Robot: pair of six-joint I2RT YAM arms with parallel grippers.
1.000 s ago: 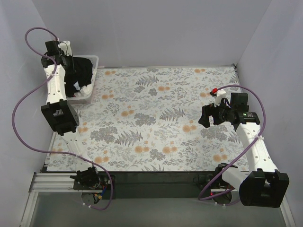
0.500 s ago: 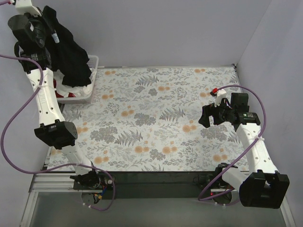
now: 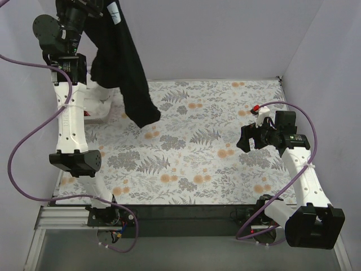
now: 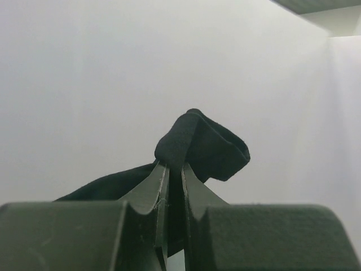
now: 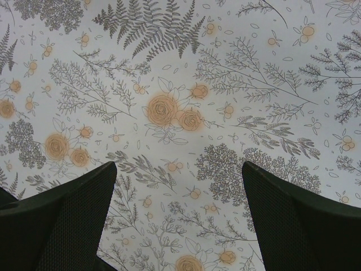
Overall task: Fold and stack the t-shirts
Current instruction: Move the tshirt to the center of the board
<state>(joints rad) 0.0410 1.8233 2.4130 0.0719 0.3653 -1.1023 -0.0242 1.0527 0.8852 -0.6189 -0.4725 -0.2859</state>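
Note:
A black t-shirt (image 3: 121,68) hangs in a long bunch from my left gripper (image 3: 100,7), which is raised high over the table's back left corner. Its lower end dangles just above the floral cloth. In the left wrist view the left gripper (image 4: 174,167) is shut on a fold of the black t-shirt (image 4: 211,145), which bulges out above the fingertips. My right gripper (image 3: 246,139) hovers over the right side of the table, far from the shirt. Seen from its own wrist, the right gripper (image 5: 178,169) is open with only the cloth between its fingers.
A white slotted basket (image 3: 105,108) stands at the back left corner, mostly hidden behind my left arm and the hanging shirt. The table carries a floral patterned cloth (image 3: 186,164). Grey walls close in the back and both sides.
My left arm has lifted the black t-shirt up out of the basket and swung it right, so it now hangs over the table. The right arm has not moved.

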